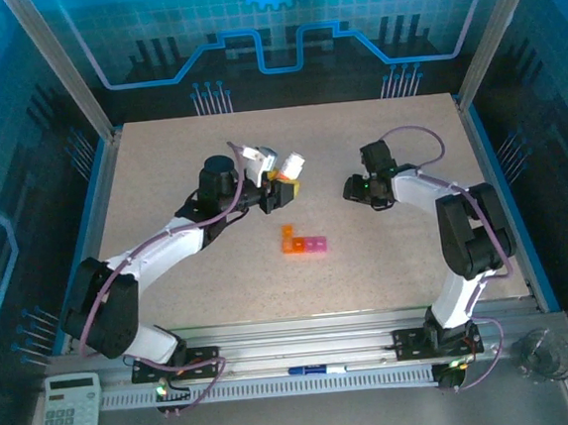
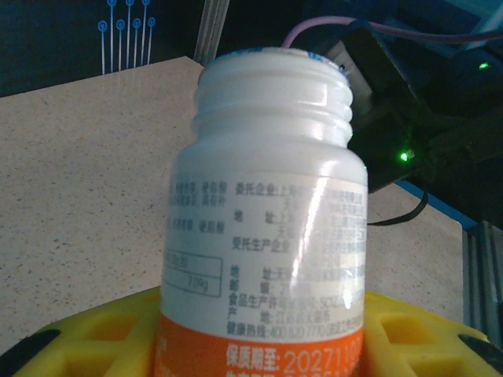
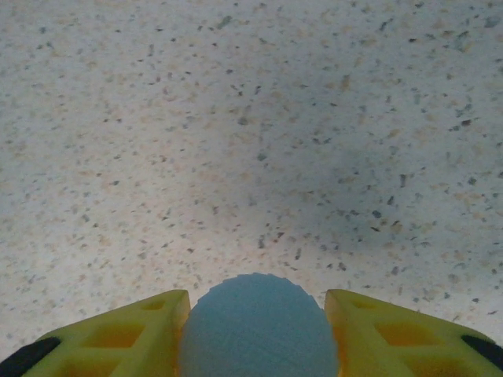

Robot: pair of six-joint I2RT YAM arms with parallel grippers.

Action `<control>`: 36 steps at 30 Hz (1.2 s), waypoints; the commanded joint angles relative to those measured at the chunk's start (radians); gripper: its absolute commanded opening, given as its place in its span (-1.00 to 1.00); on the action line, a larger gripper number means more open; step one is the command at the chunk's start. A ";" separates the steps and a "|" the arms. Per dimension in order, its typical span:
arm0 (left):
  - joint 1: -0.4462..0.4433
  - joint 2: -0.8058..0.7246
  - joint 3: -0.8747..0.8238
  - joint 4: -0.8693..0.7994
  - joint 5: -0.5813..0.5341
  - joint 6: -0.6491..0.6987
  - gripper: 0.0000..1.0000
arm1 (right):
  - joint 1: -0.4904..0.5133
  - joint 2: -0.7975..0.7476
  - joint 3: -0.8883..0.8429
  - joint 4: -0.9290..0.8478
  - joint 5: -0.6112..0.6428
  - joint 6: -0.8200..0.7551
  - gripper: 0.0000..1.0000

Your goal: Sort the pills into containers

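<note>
My left fingers (image 2: 102,342) are gripping the open white bottle (image 2: 267,220) by its body. My right fingers (image 3: 134,334) are pinching a ribbed round cap (image 3: 255,330). The containers (image 1: 304,242) are lying mid-counter (image 1: 161,173), nearer than both. They are probably light, thin and skiddy, so I am planning a gentle grip on the side walls.

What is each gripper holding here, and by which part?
The left gripper holds the uncapped white bottle by its lower body, at the orange band. The right gripper holds a round ribbed cap by its sides.
</note>
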 commanded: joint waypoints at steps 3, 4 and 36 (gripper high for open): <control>0.006 -0.028 0.033 0.010 -0.048 -0.006 -1.00 | 0.025 0.032 -0.035 -0.002 0.062 0.052 0.16; 0.005 -0.029 0.037 0.005 -0.049 -0.003 -1.00 | 0.027 0.038 -0.038 0.002 0.064 0.056 0.19; 0.024 -0.186 -0.128 -0.013 -0.152 0.004 -1.00 | 0.396 -0.275 -0.165 0.003 -0.030 -0.479 0.76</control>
